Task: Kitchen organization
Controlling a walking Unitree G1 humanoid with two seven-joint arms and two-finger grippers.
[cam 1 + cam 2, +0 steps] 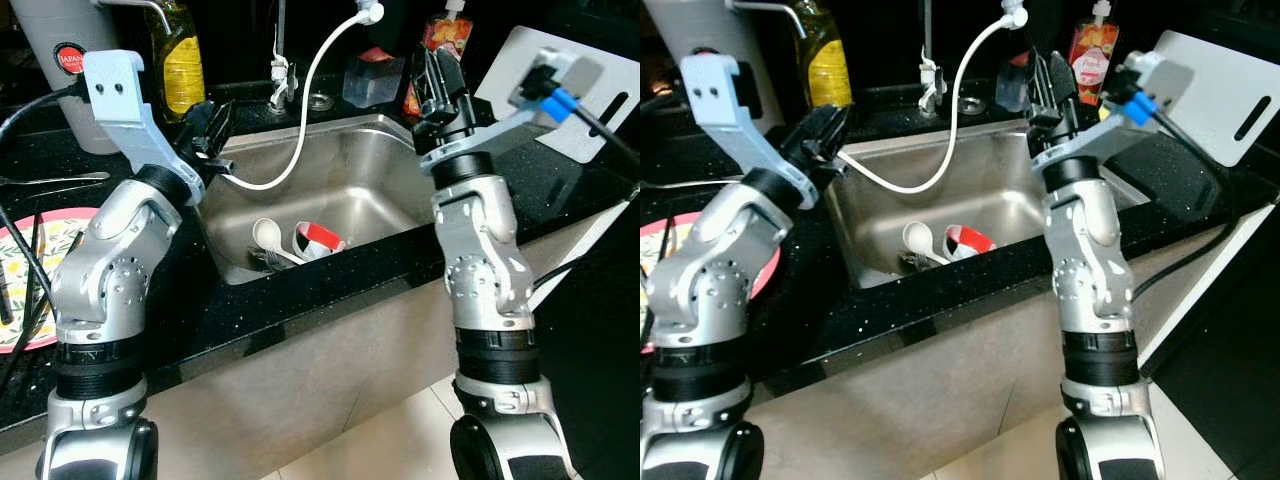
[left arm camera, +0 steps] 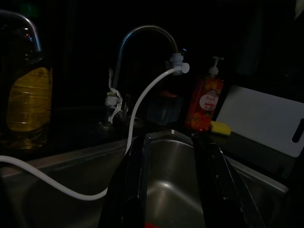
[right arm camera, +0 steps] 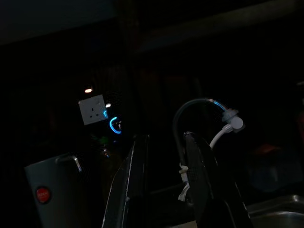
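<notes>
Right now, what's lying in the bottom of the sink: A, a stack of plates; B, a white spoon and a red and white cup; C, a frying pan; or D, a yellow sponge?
B: a white spoon and a tipped red and white cup lie together on the floor of the steel sink.

A home kitchen: steel sink (image 1: 370, 150), curved tap (image 2: 142, 33), soap bottle (image 2: 204, 102), black counter (image 1: 330, 290)
</notes>
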